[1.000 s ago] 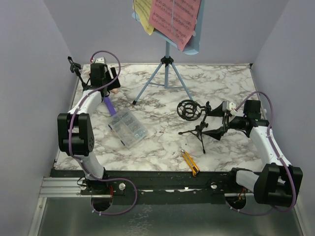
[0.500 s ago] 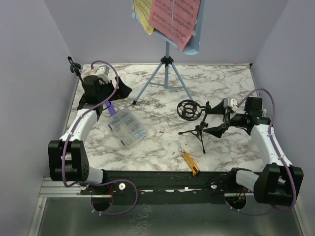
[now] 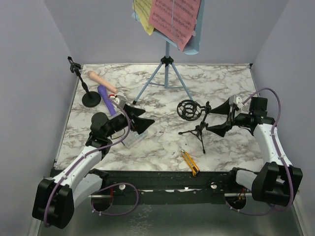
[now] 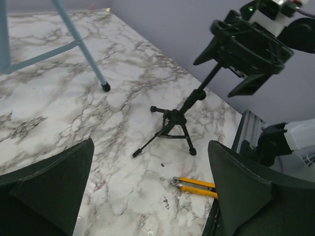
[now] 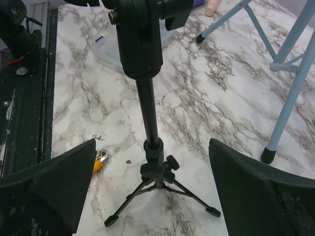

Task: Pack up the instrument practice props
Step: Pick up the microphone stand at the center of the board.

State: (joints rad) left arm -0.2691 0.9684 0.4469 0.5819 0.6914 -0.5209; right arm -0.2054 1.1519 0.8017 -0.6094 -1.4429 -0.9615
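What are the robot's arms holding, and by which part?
Nothing. The left end effector and right end effector are open; the tripod mic mount stands untouched before the right one.

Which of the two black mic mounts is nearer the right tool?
The tripod-legged mount with the ring-shaped cradle, standing directly in front of the open right tool. The other mount, on a round flat base, stands near the far-left corner.
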